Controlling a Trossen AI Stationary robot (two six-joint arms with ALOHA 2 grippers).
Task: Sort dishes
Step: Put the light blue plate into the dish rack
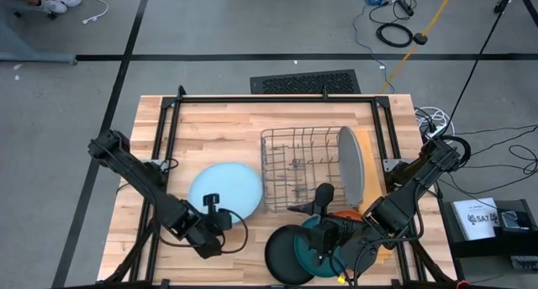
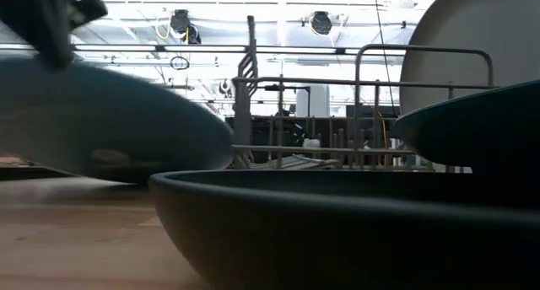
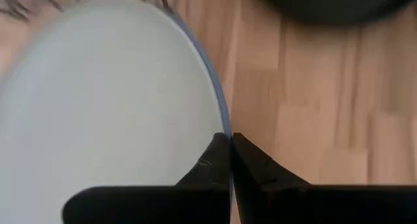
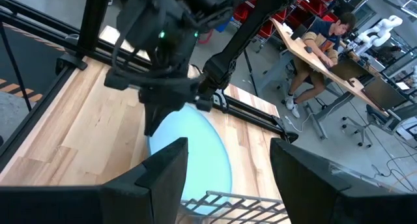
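Dishes are what you are sorting, and the one in hand is the pale blue plate [image 1: 225, 189]. From above, it is held tilted over the wooden table [image 1: 210, 125], left of the wire rack [image 1: 301, 171] and touching or just beside it. Your left gripper [image 1: 212, 207] sits at its near rim. The grey plate [image 1: 350, 165] stands on edge at the rack's right end. At the near edge, the black plate [image 1: 284, 255] lies beside the dark teal plate [image 1: 314, 243], with a sliver of the orange plate [image 1: 346, 214] behind; whether these overlap I cannot tell. Your right gripper [image 1: 326, 234] hovers over the teal one.

At table height, the black plate [image 2: 337, 227] fills the foreground, the pale blue plate [image 2: 110, 121] looks tilted up on the left, and the teal plate [image 2: 481, 121] shows at right.

Your left wrist camera shows the fingers [image 3: 218, 162] pinched closed on the thin rim of the pale blue plate [image 3: 104, 100], one above, one below.

Your right wrist camera shows that gripper's fingers [image 4: 163, 172] spread wide and empty, with the pale blue plate [image 4: 192, 146] and left arm beyond; a person [image 4: 326, 35] sits at a desk far off.

Judge the plate as rigid, smooth and probably slick, and likely breakable if dropped. An edge pinch leaves its whole weight hanging out from the fingers, so expect it to droop or twist. The rim is the only hold on a flat plate; grip deep and lift slowly.
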